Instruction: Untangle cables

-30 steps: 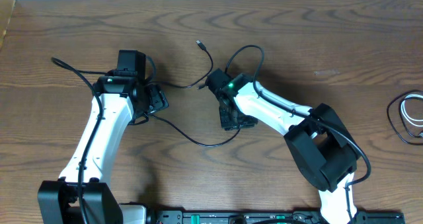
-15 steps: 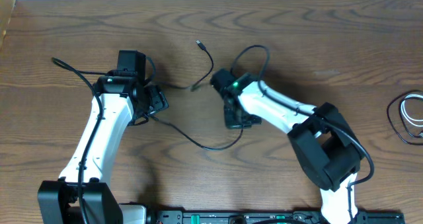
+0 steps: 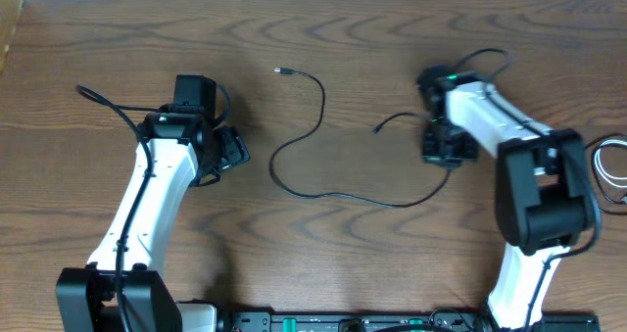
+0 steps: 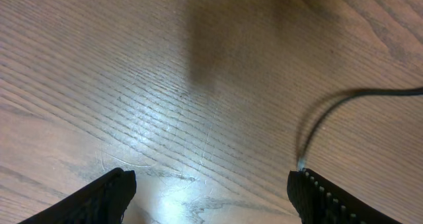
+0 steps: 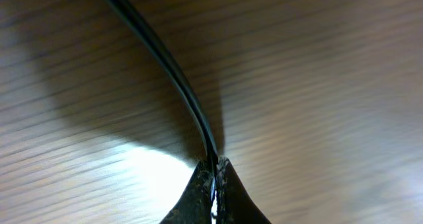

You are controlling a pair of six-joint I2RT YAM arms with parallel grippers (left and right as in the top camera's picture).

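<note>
As I read it, right pincer: clamped on the black cable, which trails from its tips toward the left pincer.
Left pincer: fingers apart, empty.
Risk: black cable slipping out (tip-only pinch) if I pull harder.

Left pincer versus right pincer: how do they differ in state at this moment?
The left pincer is wide open, while the right pincer is shut tight. The left pincer has only bare table between its fingers, whereas the right pincer clamps the black cable, which runs out from its tips. Both have dark fingers and point down at the same wooden table.
</note>
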